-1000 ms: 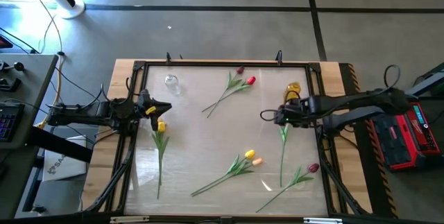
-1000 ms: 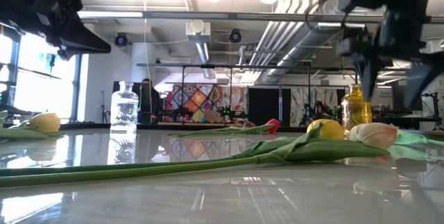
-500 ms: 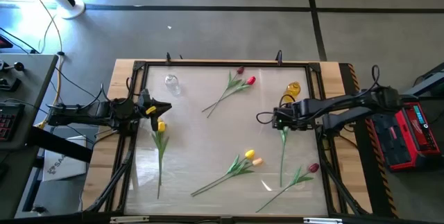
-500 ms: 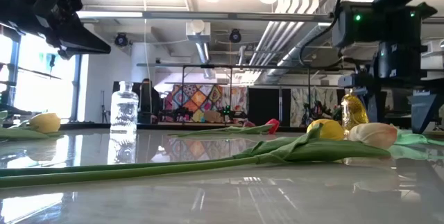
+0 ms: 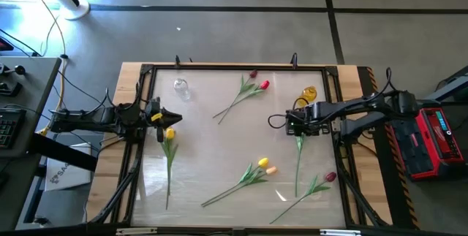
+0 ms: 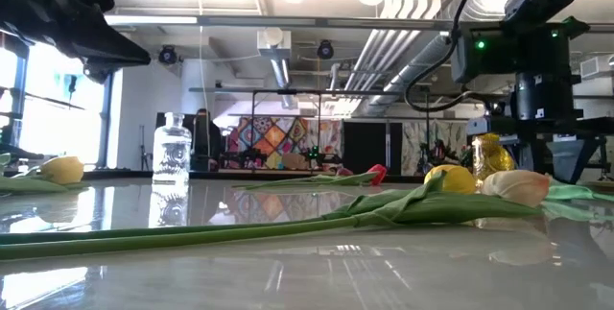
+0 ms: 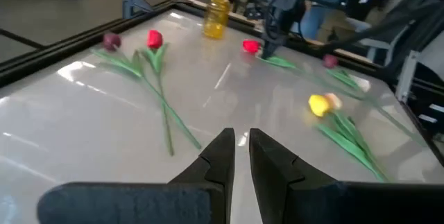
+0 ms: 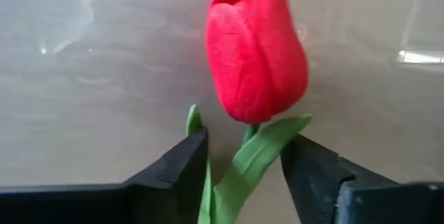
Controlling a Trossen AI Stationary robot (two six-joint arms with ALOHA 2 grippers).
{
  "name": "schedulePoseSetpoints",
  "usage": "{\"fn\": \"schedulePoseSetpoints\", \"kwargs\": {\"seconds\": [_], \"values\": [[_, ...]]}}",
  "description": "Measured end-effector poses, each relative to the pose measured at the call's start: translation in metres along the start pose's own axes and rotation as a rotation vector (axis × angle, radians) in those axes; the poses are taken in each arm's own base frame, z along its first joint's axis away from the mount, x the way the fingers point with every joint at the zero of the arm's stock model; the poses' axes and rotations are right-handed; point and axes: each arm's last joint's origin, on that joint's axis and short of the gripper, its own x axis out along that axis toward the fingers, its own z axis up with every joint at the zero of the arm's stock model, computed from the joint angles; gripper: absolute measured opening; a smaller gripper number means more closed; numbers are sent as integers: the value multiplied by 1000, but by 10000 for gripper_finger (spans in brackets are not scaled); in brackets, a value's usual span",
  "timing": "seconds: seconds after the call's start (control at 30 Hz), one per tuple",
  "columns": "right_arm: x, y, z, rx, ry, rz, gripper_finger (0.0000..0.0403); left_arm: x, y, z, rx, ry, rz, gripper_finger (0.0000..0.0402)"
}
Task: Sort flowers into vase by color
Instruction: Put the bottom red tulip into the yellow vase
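Observation:
A red tulip [image 8: 257, 50] lies on the table, its stem [image 5: 297, 161] running toward the near edge. My right gripper [image 8: 243, 141] points down over it, open, one finger on each side of the stem just below the head. In the high view the gripper [image 5: 296, 126] hides that head. My left gripper [image 7: 241, 148] waits shut and empty at the table's left edge [image 5: 175, 115], above a yellow tulip [image 5: 170, 133]. A clear vase [image 5: 180, 88] stands far left and a yellow vase [image 5: 309, 93] far right. My right gripper comes from above with its fingers [image 8: 316, 172] across the red tulip's stem and leaves [image 8: 267, 151], right below the head. The leaf edges reach up to the fingers' inner faces; whether they touch, I cannot tell. The tulip lies flat on the table.
A red and a maroon tulip [image 5: 252, 86] lie at the far middle. A yellow and an orange tulip [image 5: 263, 166] lie near the middle, and a maroon one [image 5: 329, 177] near right. A raised black frame [image 5: 146, 71] borders the glossy table.
My right gripper has come down and a little toward the table's left edge, settling over the red tulip's head end. My left gripper has tipped slightly in place. No flower has moved.

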Motion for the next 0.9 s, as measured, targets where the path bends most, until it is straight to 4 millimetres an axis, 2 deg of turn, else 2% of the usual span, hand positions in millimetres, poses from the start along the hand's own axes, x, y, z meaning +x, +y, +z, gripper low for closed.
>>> {"fn": "schedulePoseSetpoints", "kwargs": {"seconds": [0.2, 0.43, 0.57, 0.73, 0.9], "values": [[1, 1, 0, -13, 1, 4, 127, 0, -1, -1, 65, -6, -6, 3], [1, 1, 0, -16, 1, 5, 96, 0, 0, -3, 71, 12, 0, 5], [1, 1, 0, -26, 1, 5, 70, 0, 0, -3, -17, 20, 3, 5], [-1, 1, -1, -43, -9, 19, 30, 0, -1, -4, -224, 33, -22, 5], [-8, -2, 1, -42, -73, 59, 5, 0, -2, -5, -197, 57, -57, 5]]}}
